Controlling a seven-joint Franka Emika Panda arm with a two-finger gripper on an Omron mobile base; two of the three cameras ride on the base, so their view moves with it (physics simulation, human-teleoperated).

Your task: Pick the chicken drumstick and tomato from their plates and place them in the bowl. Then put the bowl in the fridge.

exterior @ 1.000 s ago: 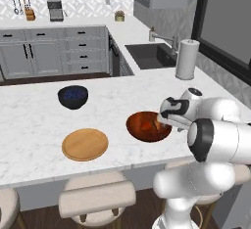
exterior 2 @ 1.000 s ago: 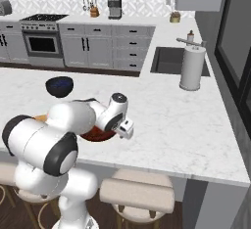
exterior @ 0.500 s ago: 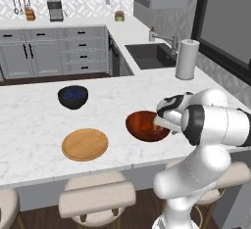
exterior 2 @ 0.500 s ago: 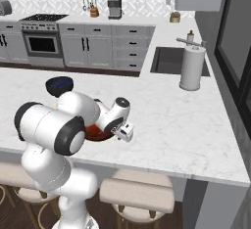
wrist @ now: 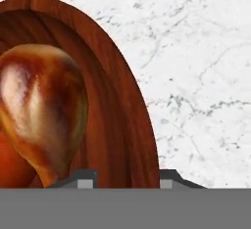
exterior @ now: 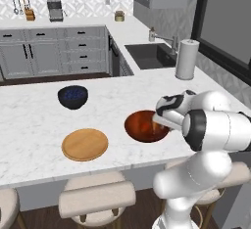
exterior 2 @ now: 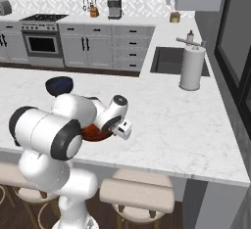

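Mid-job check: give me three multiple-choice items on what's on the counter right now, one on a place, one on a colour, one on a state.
1. Where does the chicken drumstick lie?
A on the wooden plate
B in the reddish-brown bowl
C on the bare marble

2. What colour is the smaller bowl?
A dark blue
B white
C green

3. How does the paper towel roll beside the sink stand?
A toppled flat
B upright
C hanging from the wall

Answers:
1 B: the hand view shows it inside the bowl's wall.
2 A: it looks dark blue in both base views.
3 B: it stands on end on the counter.
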